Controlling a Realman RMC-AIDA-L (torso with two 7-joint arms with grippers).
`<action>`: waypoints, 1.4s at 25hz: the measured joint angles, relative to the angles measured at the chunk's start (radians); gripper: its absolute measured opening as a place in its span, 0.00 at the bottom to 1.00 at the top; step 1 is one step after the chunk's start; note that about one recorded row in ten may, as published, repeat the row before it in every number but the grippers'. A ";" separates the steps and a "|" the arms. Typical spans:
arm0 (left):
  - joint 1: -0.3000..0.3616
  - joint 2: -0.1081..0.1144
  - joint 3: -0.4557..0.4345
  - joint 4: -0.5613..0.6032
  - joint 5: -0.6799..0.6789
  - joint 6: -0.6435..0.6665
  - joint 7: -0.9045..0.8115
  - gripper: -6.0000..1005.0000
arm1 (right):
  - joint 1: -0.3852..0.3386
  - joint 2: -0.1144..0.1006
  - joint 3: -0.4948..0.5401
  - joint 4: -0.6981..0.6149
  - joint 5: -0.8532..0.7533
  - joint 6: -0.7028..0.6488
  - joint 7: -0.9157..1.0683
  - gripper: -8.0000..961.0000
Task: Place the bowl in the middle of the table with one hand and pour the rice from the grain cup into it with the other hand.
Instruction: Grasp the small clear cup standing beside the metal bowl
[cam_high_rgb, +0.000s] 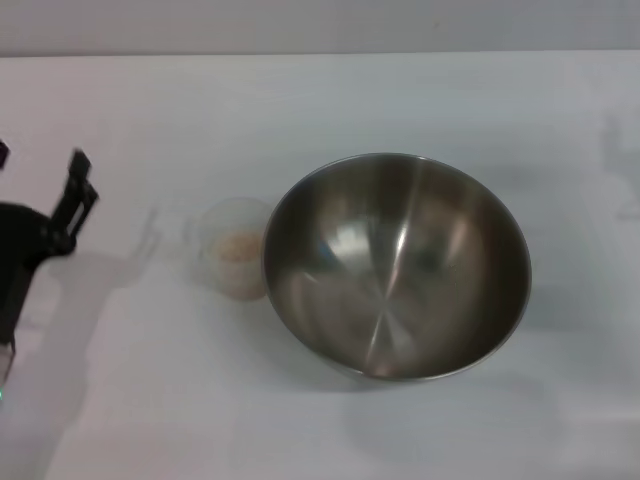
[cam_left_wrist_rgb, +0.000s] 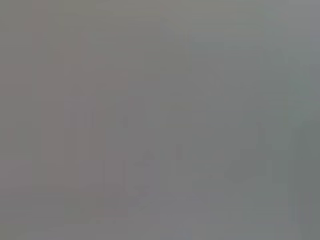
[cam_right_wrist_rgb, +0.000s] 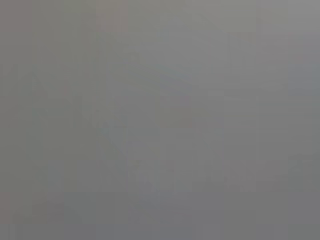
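Table: white tabletop (cam_high_rgb: 330, 100) fills my head view; everything I need stands on it.
Bowl: stainless-steel mixing bowl (cam_high_rgb: 397, 265) sits about mid-table, a little toward my right, level, its mouth facing up. I see no grains inside it. I judge the placing step done or close to it.
Left gripper: black left gripper (cam_high_rgb: 45, 200) is at the left edge of the head view, well apart from the cup. One finger (cam_high_rgb: 76, 192) points up and away; the other is cut off by the edge, but the fingers are spread. It carries nothing that I can see.
Right gripper: out of the head view altogether.
Grain cup: frosted plastic cup (cam_high_rgb: 232, 247) stands upright just beside the bowl's left rim, touching it or nearly so; which, I cannot tell.
Rice: pale beige grains (cam_high_rgb: 239, 250) are visible through the cup wall.
Wrist views: both show flat grey only, so I get nothing from them.
Step in hand: as I read it, pouring has not begun; the reach for the cup comes first.
Next move: I would bring the left gripper across to the cup, grip its wall clear of the bowl's rim, lift, then tip it over the bowl's middle.
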 joint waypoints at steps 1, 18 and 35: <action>0.008 0.001 0.019 0.000 0.000 0.002 0.000 0.78 | 0.004 -0.001 0.002 0.015 0.009 0.000 0.002 0.44; 0.025 -0.002 0.190 -0.001 0.000 -0.126 0.011 0.78 | 0.099 -0.007 0.052 0.115 0.024 0.015 -0.002 0.44; -0.046 -0.005 0.196 -0.011 0.000 -0.256 0.012 0.77 | 0.103 -0.011 0.064 0.117 0.024 0.016 -0.003 0.44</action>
